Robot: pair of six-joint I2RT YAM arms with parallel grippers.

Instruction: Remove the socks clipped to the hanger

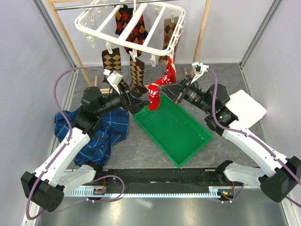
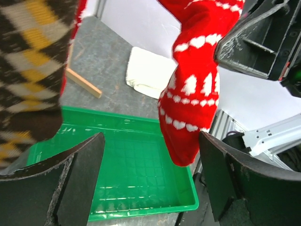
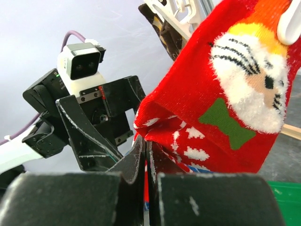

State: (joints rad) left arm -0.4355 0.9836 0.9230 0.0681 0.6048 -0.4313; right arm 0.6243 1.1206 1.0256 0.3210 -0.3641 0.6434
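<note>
The fingers (image 3: 131,167) of the right gripper (image 3: 145,150) are clamped together on a thin fold of the red sock (image 3: 225,117) near its middle. The left gripper (image 2: 151,141) is just beside the toe, its fingers (image 2: 80,169) spread wide and holding nothing. The sock hangs above the green tray (image 1: 188,146), its cuff pinched by a white clip (image 3: 288,23) on the hanger (image 1: 94,34).

Hazards:
- The pinch is shallow, so a pull against the clip may slide the fabric out.
- A sideways pull may swing the hanger and leave the clip closed.
- The two grippers sit close together and may collide.
</note>
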